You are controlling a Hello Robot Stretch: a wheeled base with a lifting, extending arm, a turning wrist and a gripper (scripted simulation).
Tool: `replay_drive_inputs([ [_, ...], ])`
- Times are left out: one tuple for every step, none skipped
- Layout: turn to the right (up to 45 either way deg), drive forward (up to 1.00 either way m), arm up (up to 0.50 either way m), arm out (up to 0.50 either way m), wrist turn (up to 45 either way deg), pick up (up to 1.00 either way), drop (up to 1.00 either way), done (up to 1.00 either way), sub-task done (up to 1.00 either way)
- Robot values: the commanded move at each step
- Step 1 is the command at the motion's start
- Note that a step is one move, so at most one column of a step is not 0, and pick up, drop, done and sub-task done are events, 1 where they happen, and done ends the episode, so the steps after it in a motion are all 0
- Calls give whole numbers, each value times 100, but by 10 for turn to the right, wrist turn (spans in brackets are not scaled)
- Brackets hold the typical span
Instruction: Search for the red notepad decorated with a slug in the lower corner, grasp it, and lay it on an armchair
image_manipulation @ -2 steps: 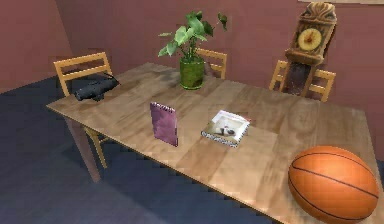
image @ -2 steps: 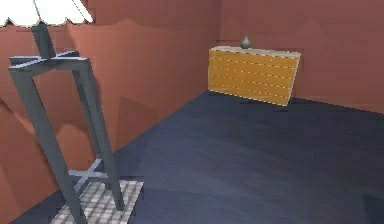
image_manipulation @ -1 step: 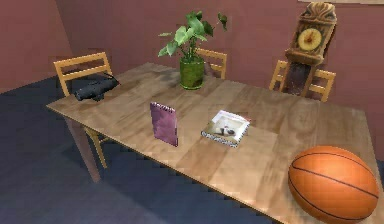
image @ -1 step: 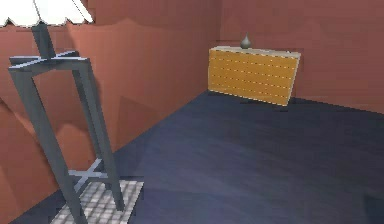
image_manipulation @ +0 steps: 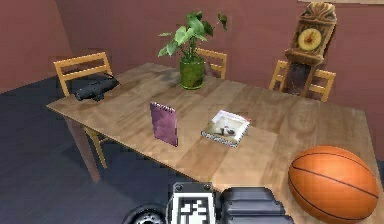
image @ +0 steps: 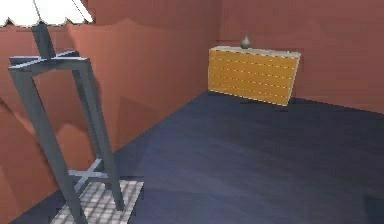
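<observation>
While the dark red notepad [image_manipulation: 163, 122] stood upright near the front edge of the wooden table [image_manipulation: 118, 112], you had a flat booklet [image_manipulation: 228, 126] lying just to its right and a potted plant [image_manipulation: 190, 50] farther back. The gripper [image_manipulation: 148, 215] sat low at the bottom edge. You could not tell its finger state or whether it held anything. A basketball [image_manipulation: 333, 183] rested at the table's right end.

Dark red notepad [image_manipulation: 163, 122], upright, on table [image_manipulation: 130, 88]
</observation>
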Motion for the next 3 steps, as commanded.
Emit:
replay_drive_inputs([
  [0, 0, 0, 44, 0, 0, 0, 0, 0],
  [0, 0, 0, 0, 450, 0, 0, 0, 0],
  [0, 0, 0, 0, 450, 0, 0, 0, 0],
])
